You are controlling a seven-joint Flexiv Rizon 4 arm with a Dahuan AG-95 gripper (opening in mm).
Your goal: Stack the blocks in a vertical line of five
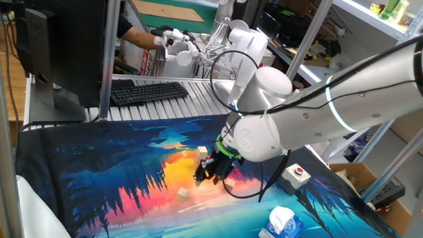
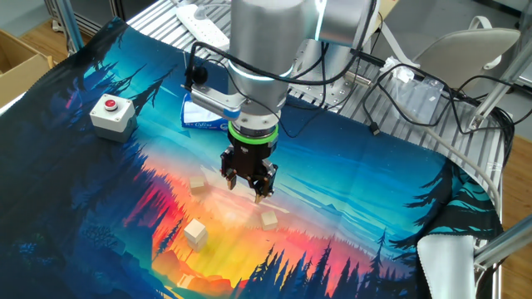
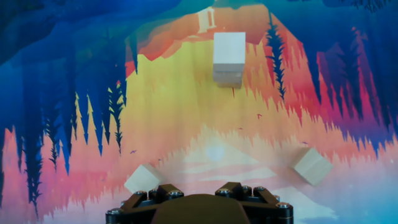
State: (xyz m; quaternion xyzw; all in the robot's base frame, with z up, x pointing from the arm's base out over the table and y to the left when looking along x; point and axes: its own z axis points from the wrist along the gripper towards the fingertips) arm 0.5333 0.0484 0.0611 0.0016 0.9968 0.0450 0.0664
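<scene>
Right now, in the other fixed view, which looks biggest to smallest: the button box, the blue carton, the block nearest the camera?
1. Blue carton, partly hidden behind the arm.
2. Button box.
3. Block nearest the camera.

In the middle of the frame, the white robot arm [image 1: 310,116] reaches in from the right and points its black two-finger hand [image 1: 210,173] down over the orange part of the colourful forest-sunset printed mat [image 1: 99,165] that covers the surface. A stack of two small pale tan wooden cubes stands just above-left of the hand, and another small pale wooden cube [image 1: 181,194] lies lower left of it, apart from it. A white box with a red button [image 1: 297,174] sits right of the hand, a blue-and-white carton [image 1: 281,223] at the lower edge, and a black keyboard [image 1: 147,91] in the upper left.
</scene>
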